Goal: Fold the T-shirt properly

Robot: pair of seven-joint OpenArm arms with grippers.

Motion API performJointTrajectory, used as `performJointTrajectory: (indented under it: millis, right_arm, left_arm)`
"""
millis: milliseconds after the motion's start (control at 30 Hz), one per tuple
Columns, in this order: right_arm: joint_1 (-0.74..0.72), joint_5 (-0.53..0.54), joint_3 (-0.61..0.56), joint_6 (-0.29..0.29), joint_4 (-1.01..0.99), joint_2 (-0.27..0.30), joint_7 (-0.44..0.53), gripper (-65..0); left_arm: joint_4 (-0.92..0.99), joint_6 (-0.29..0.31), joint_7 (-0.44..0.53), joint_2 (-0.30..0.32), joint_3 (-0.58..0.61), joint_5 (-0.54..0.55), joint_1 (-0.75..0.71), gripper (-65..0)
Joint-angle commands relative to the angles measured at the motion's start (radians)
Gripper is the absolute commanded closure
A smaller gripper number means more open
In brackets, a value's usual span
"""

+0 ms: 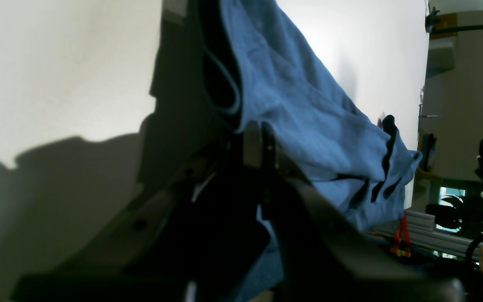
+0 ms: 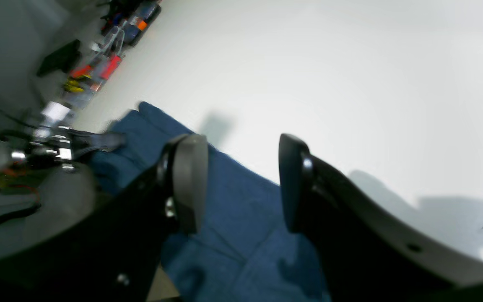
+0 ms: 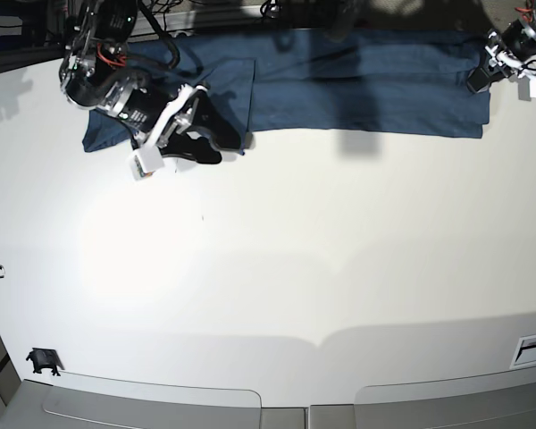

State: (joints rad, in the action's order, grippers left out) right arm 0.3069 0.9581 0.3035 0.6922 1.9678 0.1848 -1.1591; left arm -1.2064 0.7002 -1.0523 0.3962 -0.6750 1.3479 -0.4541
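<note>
Where left gripper (image 1: 262,138) clamps T-shirt (image 1: 308,126), fingertips hidden.

No text, label, brand, number or sign can be read in any of the three views. The T-shirt (image 3: 366,80) shows plain cloth with no print. The coloured clutter (image 2: 99,71) in the upper left of the right wrist view may carry markings, but it is too blurred to tell.
</note>
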Motion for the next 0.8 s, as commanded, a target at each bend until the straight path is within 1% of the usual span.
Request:
performJointTrajectory:
  millis: [0,100,133,233,300,400,467,500,633,767]
  right_arm:
    - [-0.008,0.003,0.005,0.006,0.020,0.006,0.037,-26.0]
    - [-0.008,-0.080,0.005,0.006,0.020,0.006,0.073,-26.0]
    - [-0.008,-0.110,0.005,-0.011,0.020,0.006,0.086,-26.1]
    - [-0.008,-0.220,0.005,-0.077,0.020,0.006,0.123,-26.0]
    - [-0.008,-0.312,0.005,-0.141,0.020,0.006,0.146,-26.1]
    - [-0.008,-0.451,0.005,-0.242,0.020,0.006,0.180,-26.1]
    - [-0.008,-0.518,0.005,-0.286,0.020,0.006,0.203,-26.0]
    - [-0.008,-0.545,0.005,-0.301,0.020,0.006,0.211,-26.0]
    - [-0.008,-0.618,0.005,-0.354,0.020,0.006,0.236,-26.0]
    - [-0.008,-0.692,0.005,-0.380,0.020,0.007,0.246,-26.1]
  left_arm:
    - [-0.011,-0.002,0.010,0.014,-0.003,0.012,-0.002,0.0]
    - [-0.061,-0.002,0.002,0.013,-0.003,0.018,-0.005,0.0]
    - [-0.089,-0.002,-0.002,0.013,-0.003,0.018,-0.009,0.0]
    - [-0.194,-0.002,-0.033,-0.002,-0.003,0.020,-0.021,0.0]
    - [-0.274,-0.002,-0.084,-0.028,-0.003,0.048,-0.031,0.0]
    - [-0.380,-0.002,-0.178,-0.089,-0.003,0.136,-0.048,0.0]
    - [-0.421,-0.002,-0.238,-0.132,0.001,0.136,-0.047,0.0]
    - [-0.433,-0.002,-0.243,-0.145,0.012,0.136,-0.047,0.0]
    - [-0.441,-0.002,-0.241,-0.167,0.117,0.136,-0.047,0.0]
    - [-0.441,-0.002,-0.237,-0.173,0.265,0.136,-0.038,0.0]
